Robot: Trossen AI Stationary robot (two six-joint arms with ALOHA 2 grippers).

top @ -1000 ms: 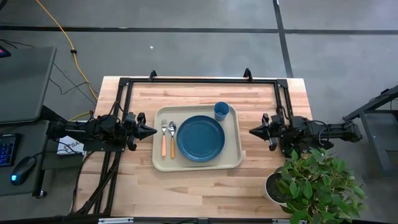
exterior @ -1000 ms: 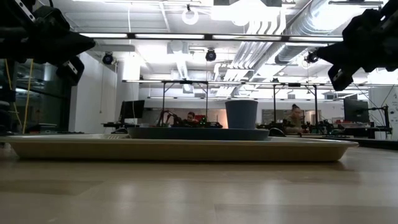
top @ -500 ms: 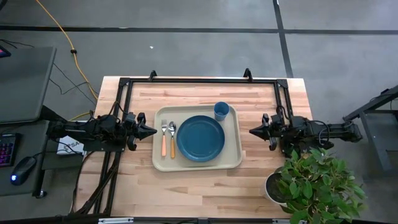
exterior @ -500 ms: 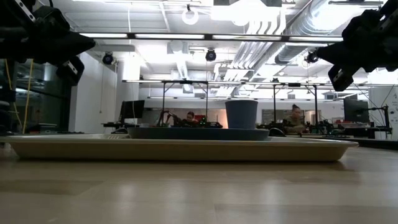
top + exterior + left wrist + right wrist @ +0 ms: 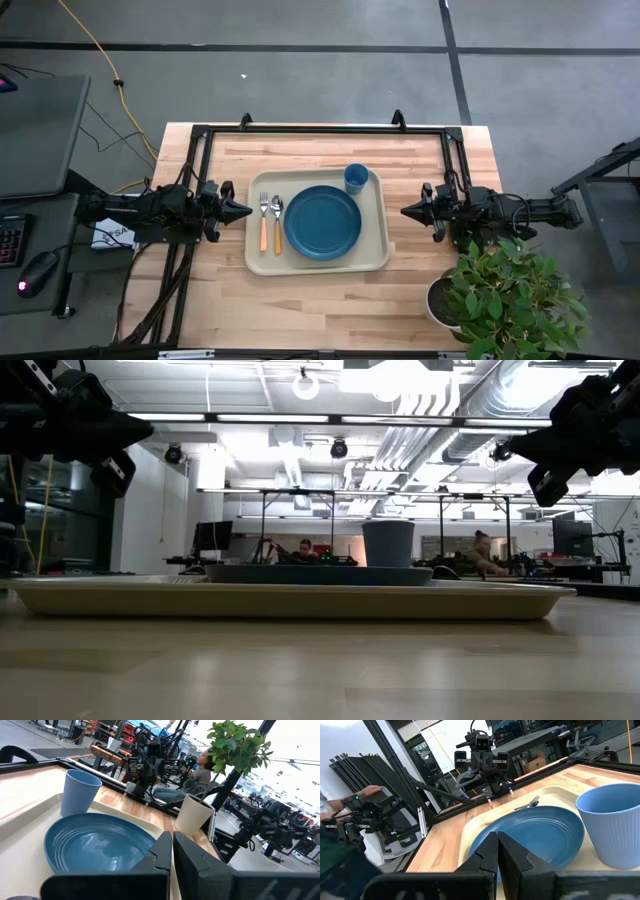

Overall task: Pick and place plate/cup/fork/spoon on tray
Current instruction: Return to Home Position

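Showing no readable writing, the tray (image 5: 376,245) carries the plate (image 5: 322,222), cup (image 5: 356,178), fork (image 5: 264,224) and spoon (image 5: 277,222). Left gripper (image 5: 246,210) and right gripper (image 5: 405,211) flank it, fingers pressed together, empty.

Glossy blue plate (image 5: 97,845); ribbed matt cup (image 5: 78,791); smooth matt cream tray (image 5: 377,245); pale planked wood table (image 5: 300,300).

Blue plate (image 5: 322,222), blue cup (image 5: 356,178), cream tray (image 5: 374,250)
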